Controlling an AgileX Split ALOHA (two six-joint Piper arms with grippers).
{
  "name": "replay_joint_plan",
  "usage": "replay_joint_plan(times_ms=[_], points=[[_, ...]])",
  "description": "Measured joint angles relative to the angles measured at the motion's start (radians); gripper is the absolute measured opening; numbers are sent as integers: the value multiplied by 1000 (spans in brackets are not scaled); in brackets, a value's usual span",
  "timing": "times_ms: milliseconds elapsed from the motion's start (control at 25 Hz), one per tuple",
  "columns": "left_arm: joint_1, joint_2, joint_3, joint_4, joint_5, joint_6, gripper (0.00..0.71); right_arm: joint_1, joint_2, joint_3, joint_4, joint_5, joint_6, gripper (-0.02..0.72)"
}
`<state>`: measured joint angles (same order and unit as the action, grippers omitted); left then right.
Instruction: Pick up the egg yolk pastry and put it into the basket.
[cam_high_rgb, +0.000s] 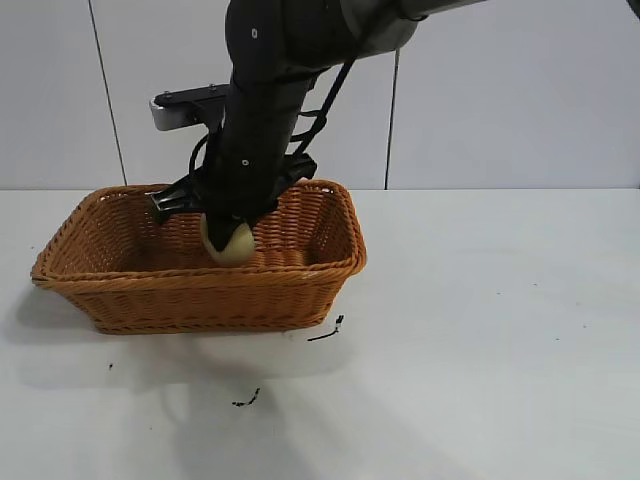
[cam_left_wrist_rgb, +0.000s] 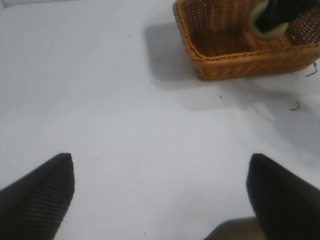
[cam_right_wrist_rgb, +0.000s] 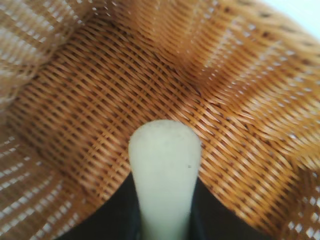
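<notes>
White tabletop and pale panelled wall are framing the work. Your right gripper (cam_high_rgb: 232, 235) is reaching steeply down inside the large orange-brown woven wicker basket (cam_high_rgb: 300, 300), its fingers pinching the small pale yellow-cream dome-shaped egg yolk pastry (cam_high_rgb: 231, 243). The pastry is hanging just above the basket floor, directly below the fingertips, so release looks near. Your left gripper (cam_left_wrist_rgb: 160, 192) is waiting spread wide, well apart.

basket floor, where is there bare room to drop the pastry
The basket floor is bare everywhere; nothing else lies inside. The right pincer holds the egg yolk pastry over its middle, crowding only that spot. The table right of the basket is free too.
</notes>
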<state>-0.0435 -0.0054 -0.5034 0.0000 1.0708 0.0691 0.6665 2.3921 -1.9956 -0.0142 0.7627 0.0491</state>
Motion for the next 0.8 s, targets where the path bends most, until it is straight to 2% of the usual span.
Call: replay_joint_plan(times_ms=[80, 160, 240, 320, 360, 440, 560, 800], points=[[0, 0, 0, 0, 0, 0, 696, 0, 0, 0, 0, -5, 0, 152], [0, 0, 0, 0, 0, 0, 696, 0, 0, 0, 0, -7, 0, 241], [0, 0, 0, 0, 0, 0, 696, 0, 0, 0, 0, -8, 0, 386], [0, 0, 0, 0, 0, 0, 696, 0, 0, 0, 1, -12, 0, 564], [0, 0, 0, 0, 0, 0, 696, 0, 0, 0, 1, -13, 0, 617], [0, 0, 0, 0, 0, 0, 696, 0, -10, 0, 0, -13, 0, 664], [0, 0, 0, 0, 0, 0, 696, 0, -34, -25, -2, 6, 0, 685], [0, 0, 0, 0, 0, 0, 696, -5, -49, -205, -13, 215, 1, 693]])
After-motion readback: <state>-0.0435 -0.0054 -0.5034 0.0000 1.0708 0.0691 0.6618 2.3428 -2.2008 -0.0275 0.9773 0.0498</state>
